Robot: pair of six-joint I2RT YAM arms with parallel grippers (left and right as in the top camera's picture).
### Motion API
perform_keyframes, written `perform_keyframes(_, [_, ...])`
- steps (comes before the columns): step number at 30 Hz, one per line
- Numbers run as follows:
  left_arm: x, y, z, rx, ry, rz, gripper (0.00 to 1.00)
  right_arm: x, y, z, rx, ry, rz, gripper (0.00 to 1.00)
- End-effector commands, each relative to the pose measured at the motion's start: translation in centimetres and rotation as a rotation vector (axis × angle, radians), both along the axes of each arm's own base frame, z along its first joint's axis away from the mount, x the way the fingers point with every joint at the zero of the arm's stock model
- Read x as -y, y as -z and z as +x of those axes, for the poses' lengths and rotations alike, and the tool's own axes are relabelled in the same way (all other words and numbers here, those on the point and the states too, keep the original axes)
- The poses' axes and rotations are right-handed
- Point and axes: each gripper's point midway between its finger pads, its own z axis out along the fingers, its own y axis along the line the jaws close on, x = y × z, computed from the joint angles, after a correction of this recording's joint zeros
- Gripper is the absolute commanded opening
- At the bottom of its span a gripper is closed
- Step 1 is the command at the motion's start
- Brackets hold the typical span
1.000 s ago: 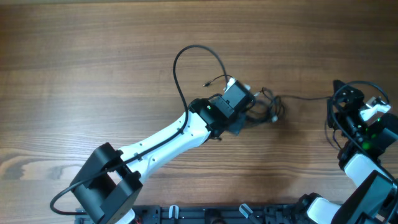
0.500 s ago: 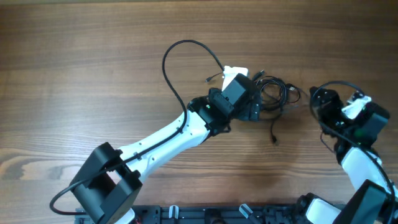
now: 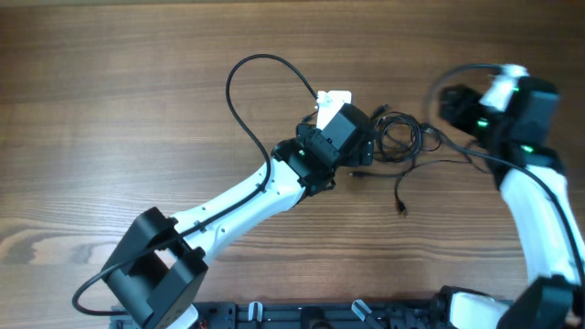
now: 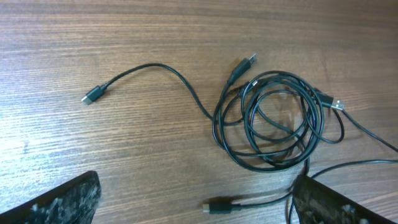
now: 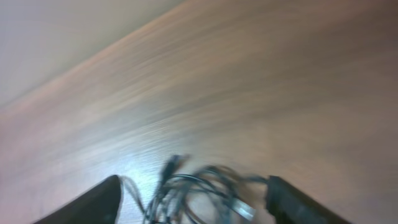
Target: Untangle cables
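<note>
The cables (image 3: 402, 137) lie as a loose black coil (image 4: 273, 121) on the wooden table, just right of my left gripper (image 3: 361, 151). From the coil one strand ends in a small plug (image 4: 93, 95) and another strand trails toward the table's front to a plug (image 3: 400, 208). In the left wrist view my left gripper (image 4: 196, 202) stands wide open, and a plug end (image 4: 217, 205) lies on the wood between its fingers. My right gripper (image 3: 448, 105) hovers at the coil's far right. Its view is blurred, its jaws are apart and the cables (image 5: 199, 193) show between them.
A thicker black wire (image 3: 239, 82) loops out from the left arm across the table behind the left gripper. The left arm (image 3: 238, 206) slants from the front left to the middle. The right arm (image 3: 539, 201) runs along the right edge.
The right arm has swung from the right edge up and left to the coil. The left gripper moved slightly toward the table's far side, and the bundle now lies spread out with one strand trailing forward.
</note>
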Motion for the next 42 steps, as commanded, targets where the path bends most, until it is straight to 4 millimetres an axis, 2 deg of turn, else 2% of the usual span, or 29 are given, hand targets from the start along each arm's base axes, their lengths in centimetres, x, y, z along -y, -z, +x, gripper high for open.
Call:
perform_keyframes(1, [-0.3,0.1,0.3,0.007,-0.021,0.009,1.0,-3.4,5.2,1.5,-0.06,-0.186,-0.147,0.58])
perform_keyframes(3, [-0.3,0.1,0.3,0.007,-0.021,0.009,1.0,-3.6,7.7,2.6,-0.094,-0.203,-0.181,0.4])
perform_keyframes(4, [-0.4,0.1,0.3,0.004,-0.021,0.013,1.0,-3.6,9.6,3.6,-0.131,-0.22,-0.18,0.45])
perform_keyframes(6, [-0.5,0.3,0.2,-0.003,-0.021,0.021,1.0,-4.6,11.4,4.3,-0.163,-0.333,-0.192,0.46])
perform_keyframes(9, [-0.4,0.2,0.3,0.003,-0.021,0.015,1.0,-4.0,12.1,4.5,-0.171,-0.351,-0.255,0.43])
perform_keyframes(11, [-0.4,0.2,0.3,0.003,-0.021,0.015,1.0,-4.1,12.8,3.4,-0.213,-0.395,-0.277,0.32])
perform_keyframes(17, [-0.4,0.2,0.3,0.003,-0.021,0.015,1.0,-4.0,13.0,3.1,-0.221,-0.413,-0.288,0.3])
perform_keyframes(19, [-0.4,0.2,0.3,0.002,-0.021,0.015,1.0,-4.1,13.4,2.6,-0.244,-0.416,-0.282,0.13])
perform_keyframes(22, [-0.4,0.2,0.3,0.003,-0.021,0.015,1.0,-4.1,15.6,1.7,-0.3,-0.399,-0.25,0.04])
perform_keyframes(24, [-0.4,0.2,0.3,0.002,-0.021,0.015,1.0,-3.6,15.0,2.0,-0.315,-0.314,-0.197,0.04])
perform_keyframes(26, [-0.4,0.2,0.3,0.002,-0.021,0.015,1.0,-4.6,12.2,2.2,-0.289,-0.321,-0.108,0.04])
perform_keyframes(27, [-0.4,0.2,0.3,0.003,-0.021,0.015,1.0,-5.2,8.6,2.1,-0.242,-0.348,-0.077,0.04])
perform_keyframes(28, [-0.4,0.2,0.3,0.002,-0.021,0.015,1.0,-5.3,6.1,1.8,-0.216,-0.341,-0.08,0.04])
perform_keyframes(30, [-0.4,0.2,0.3,0.002,-0.021,0.015,1.0,-4.4,3.3,0.9,-0.218,-0.216,-0.05,0.15])
perform_keyframes(32, [-0.4,0.2,0.3,0.002,-0.021,0.015,1.0,-2.8,1.9,-0.3,-0.264,-0.019,0.001,0.47])
perform_keyframes(34, [-0.4,0.1,0.3,0.005,-0.021,0.012,1.0,-2.8,1.9,-1.4,-0.326,0.083,0.089,0.61])
perform_keyframes(35, [0.0,-0.3,0.7,0.024,-0.021,-0.01,1.0,-2.9,2.2,-1.9,-0.358,0.117,0.118,0.72])
perform_keyframes(36, [0.2,-0.5,0.8,0.03,-0.021,-0.017,1.0,-3.0,2.8,-2.4,-0.395,0.16,0.162,0.77])
perform_keyframes(37, [0.3,-0.5,0.7,0.03,-0.018,-0.017,1.0,-3.5,3.3,-2.9,-0.424,0.161,0.197,0.77])
perform_keyframes(39, [0.2,-0.5,0.7,0.029,-0.018,-0.016,1.0,-4.2,4.5,-3.4,-0.461,0.16,0.216,0.64])
perform_keyframes(42, [0.2,-0.4,0.6,0.028,-0.018,-0.014,1.0,-5.4,5.8,-2.6,-0.467,0.188,0.259,0.61])
